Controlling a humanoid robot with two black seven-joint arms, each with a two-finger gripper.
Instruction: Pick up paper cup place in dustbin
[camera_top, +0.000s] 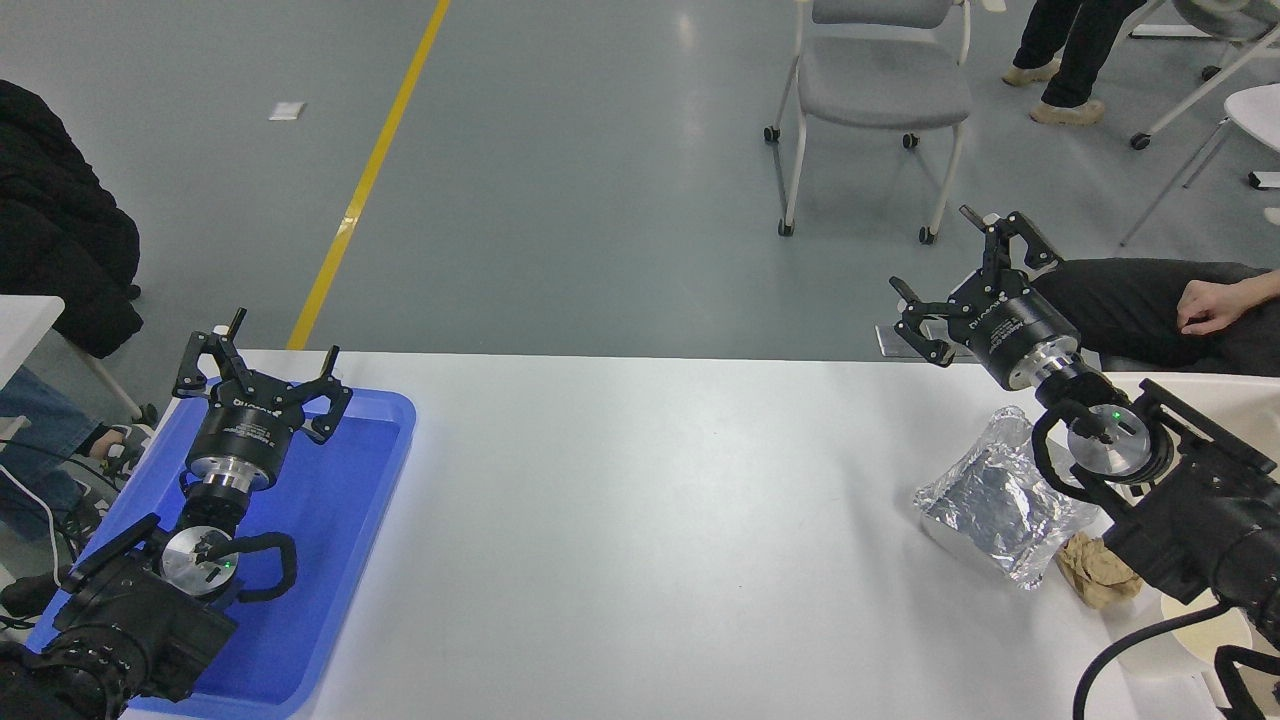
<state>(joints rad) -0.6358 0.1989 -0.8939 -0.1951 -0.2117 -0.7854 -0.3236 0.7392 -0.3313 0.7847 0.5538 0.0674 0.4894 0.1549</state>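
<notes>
2 grippers, both spread, gripping nothing: left gripper (262, 372) over 1 blue tray (350, 500), right gripper (950, 275) past counter (650, 500) far edge. 1 paper cup (1180, 640) at right arm, mostly hidden; beside 1 foil tray (990, 505), 1 brown wad (1095, 575).

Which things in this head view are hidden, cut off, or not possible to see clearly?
- Small white paper cup: mostly hidden under the right arm, lower right; only part of its cream inside shows.
- Large beige plastic dustbin: only a strip of rim shows behind the right arm, at the right edge.
- Brown wad of paper: partly covered by the silver foil tray and the arm.
- Person's hand: body cut off by the right edge.
</notes>
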